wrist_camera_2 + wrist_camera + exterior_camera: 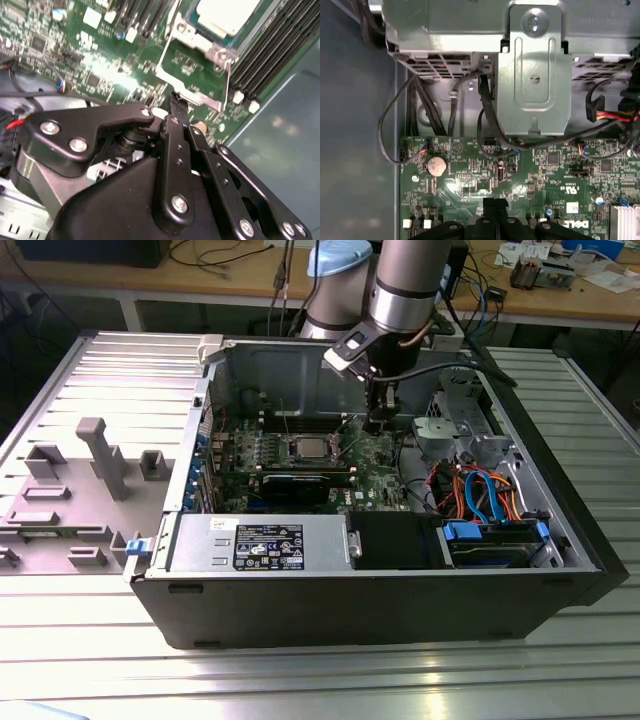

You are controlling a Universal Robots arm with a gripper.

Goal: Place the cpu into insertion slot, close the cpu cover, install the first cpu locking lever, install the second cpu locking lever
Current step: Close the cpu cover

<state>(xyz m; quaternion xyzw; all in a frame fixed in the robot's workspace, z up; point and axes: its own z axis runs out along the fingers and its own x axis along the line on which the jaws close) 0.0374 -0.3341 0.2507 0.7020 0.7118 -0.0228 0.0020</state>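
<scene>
**A:** CPU point(308, 448) first. Where does it sit?

**B:** In the insertion slot point(292, 452), metal top up, near the middle of the motherboard point(385, 455). A silvery frame lies around it, which I take for the CPU cover point(197, 42). I cannot tell whether it is pressed fully down, and I cannot make out the levers.

**A:** And the gripper point(176, 100)?

**B:** Its fingers are drawn together with nothing visible between them. In the exterior view it hangs low over the board, just beside the slot, at about three o'clock from it.

**A:** What worries you?

**B:** The tips are very near the green board, and small parts crowd the area under them. A sweep towards nine o'clock at this height could, I think, scrape those parts or catch a corner of the frame.

**A:** And the chip itself?

**B:** If the cover is not truly flat, a push on one edge may tilt the chip in its seat and damage the contacts beneath. A thin lever could also slip off tips pressed together like this and spring back. The memory slots point(270, 55) run just beside the socket, so there is little room for a stray move.
</scene>
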